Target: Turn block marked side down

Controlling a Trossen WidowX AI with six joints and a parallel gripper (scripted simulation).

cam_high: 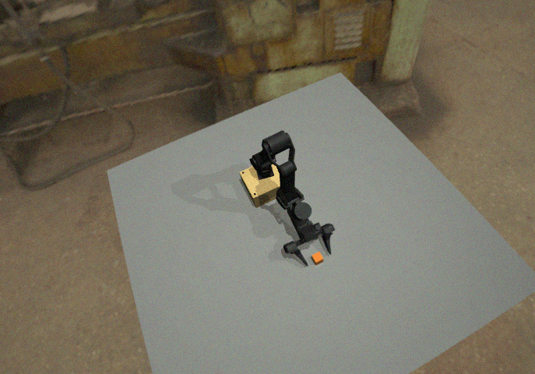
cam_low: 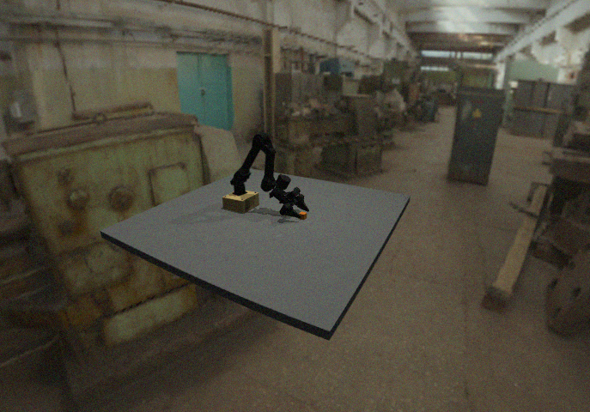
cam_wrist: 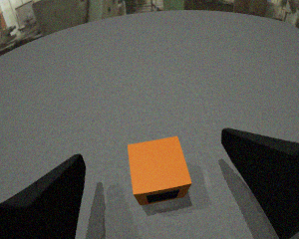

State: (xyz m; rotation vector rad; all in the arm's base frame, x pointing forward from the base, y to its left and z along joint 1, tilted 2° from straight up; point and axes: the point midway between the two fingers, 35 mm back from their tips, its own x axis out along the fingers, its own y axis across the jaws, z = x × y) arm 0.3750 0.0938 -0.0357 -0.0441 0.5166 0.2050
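The small orange block (cam_high: 317, 257) (cam_low: 302, 215) (cam_wrist: 158, 164) sits on the grey table (cam_high: 232, 308) (cam_low: 256, 262) (cam_wrist: 140, 75). Its top face is plain orange. The dark square mark (cam_wrist: 162, 195) shows foreshortened on the upright side that faces back toward the arm, at the block's lower edge in the wrist view. The underside is hidden. My gripper (cam_high: 318, 259) (cam_low: 304, 214) (cam_wrist: 153, 149) is wide open, with one finger on each side of the block and a gap to it on both sides. The finger shadows fall on the table beside the block.
The arm's tan base block (cam_high: 258, 187) (cam_low: 240, 201) stands on the table behind the gripper. The nearest table corner (cam_low: 329, 332) in the exterior view is well away from the block. Old machinery stands beyond the table's edge.
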